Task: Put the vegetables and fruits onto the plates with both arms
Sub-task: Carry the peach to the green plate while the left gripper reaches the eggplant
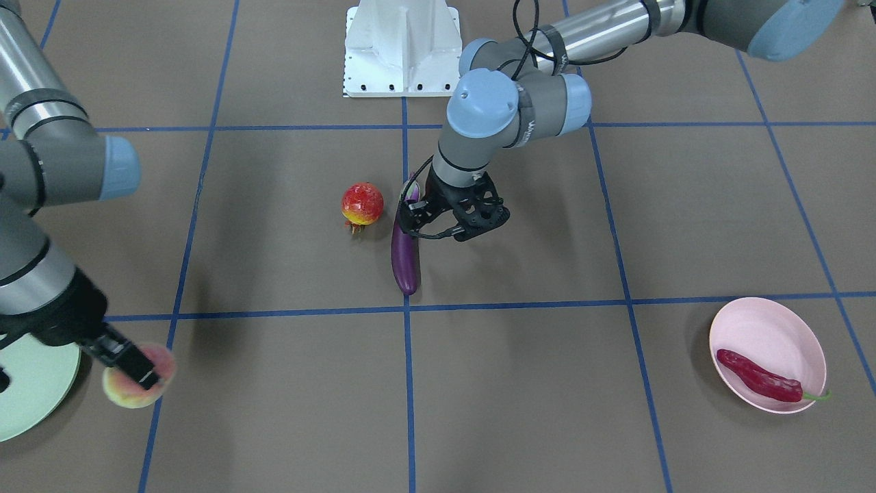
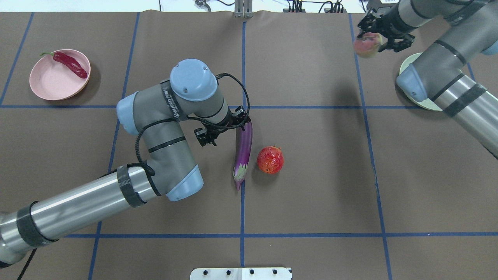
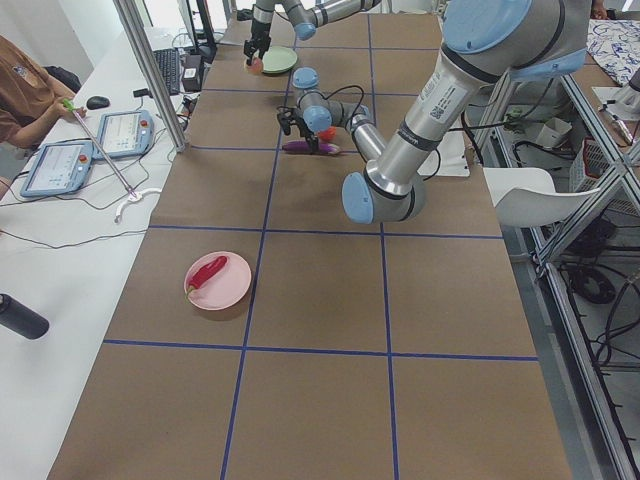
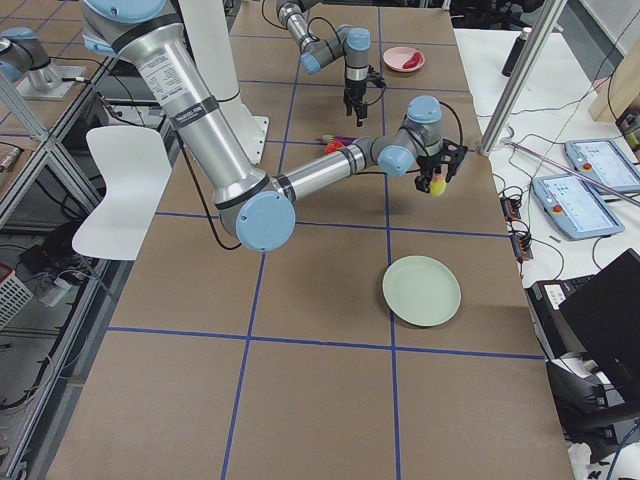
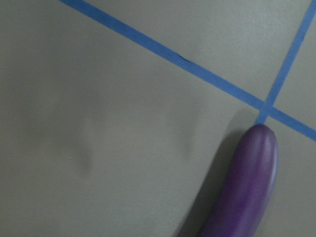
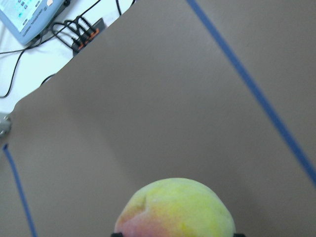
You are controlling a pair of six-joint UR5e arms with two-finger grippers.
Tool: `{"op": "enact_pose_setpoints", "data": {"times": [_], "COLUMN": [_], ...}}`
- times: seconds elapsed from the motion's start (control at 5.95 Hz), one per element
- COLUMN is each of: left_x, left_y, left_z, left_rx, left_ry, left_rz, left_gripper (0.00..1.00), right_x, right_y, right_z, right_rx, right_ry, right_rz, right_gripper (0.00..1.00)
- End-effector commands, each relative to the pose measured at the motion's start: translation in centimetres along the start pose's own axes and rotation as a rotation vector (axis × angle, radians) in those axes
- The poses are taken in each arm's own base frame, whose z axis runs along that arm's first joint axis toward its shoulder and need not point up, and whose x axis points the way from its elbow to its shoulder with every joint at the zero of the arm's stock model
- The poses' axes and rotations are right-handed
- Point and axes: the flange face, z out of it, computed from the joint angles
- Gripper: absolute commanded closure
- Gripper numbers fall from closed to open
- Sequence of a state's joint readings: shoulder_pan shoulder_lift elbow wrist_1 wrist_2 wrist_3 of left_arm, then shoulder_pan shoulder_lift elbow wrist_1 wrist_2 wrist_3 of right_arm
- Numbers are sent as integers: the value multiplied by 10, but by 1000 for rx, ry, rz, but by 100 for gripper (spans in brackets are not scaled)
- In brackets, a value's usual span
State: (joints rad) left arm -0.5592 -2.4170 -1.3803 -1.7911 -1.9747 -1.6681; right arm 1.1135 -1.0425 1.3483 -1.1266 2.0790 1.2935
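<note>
Peach [image 6: 180, 210] held in right fingers [image 1: 137, 366]; left fingers [image 2: 203, 137] spread beside eggplant [image 1: 405, 257].

A: Any readable text?
B: None. There's white lettering on the grey wrist housing [image 2: 176, 104] of the grey-and-silver left arm [image 2: 97, 202], about 10 o'clock from table centre in the overhead view, but it's too blurred.
A: Screens?
B: The blue-white tablet screens [image 3: 57, 166] are too small to read.
</note>
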Motion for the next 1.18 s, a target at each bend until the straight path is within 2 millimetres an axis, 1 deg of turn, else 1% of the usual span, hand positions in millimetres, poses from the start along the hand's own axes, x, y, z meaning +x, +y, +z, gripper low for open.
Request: {"op": "enact_pose_setpoints", "data": {"times": [0.0, 0.17, 0.34, 0.5, 0.67, 0.84, 1.01], "left_x": [27, 29, 33, 30, 30, 30, 34], "left_y": [10, 9, 9, 7, 7, 12, 17], "left_z": [26, 29, 30, 36, 37, 41, 41], "left_rx": [-4, -3, -3, 0, 0, 10, 15], "left_ry": [-36, -42, -44, -57, -60, -62, -57], "left_rz": [2, -1, 0, -5, 9, 16, 23], "left_gripper": [2, 2, 2, 2, 2, 2, 2], "right_x": [99, 142, 174, 199, 213, 232, 247], "right_y": [-57, -61, -58, -58, -55, -51, -47], "right_z": [29, 45, 54, 56, 59, 63, 63], "right_rx": [36, 26, 10, -5, -18, -30, -27], "right_ry": [152, 214, 245, 260, 270, 286, 285], "right_rz": [-106, -160, -152, -174, -176, -175, -195], "right_gripper": [100, 100, 100, 100, 100, 81, 1]}}
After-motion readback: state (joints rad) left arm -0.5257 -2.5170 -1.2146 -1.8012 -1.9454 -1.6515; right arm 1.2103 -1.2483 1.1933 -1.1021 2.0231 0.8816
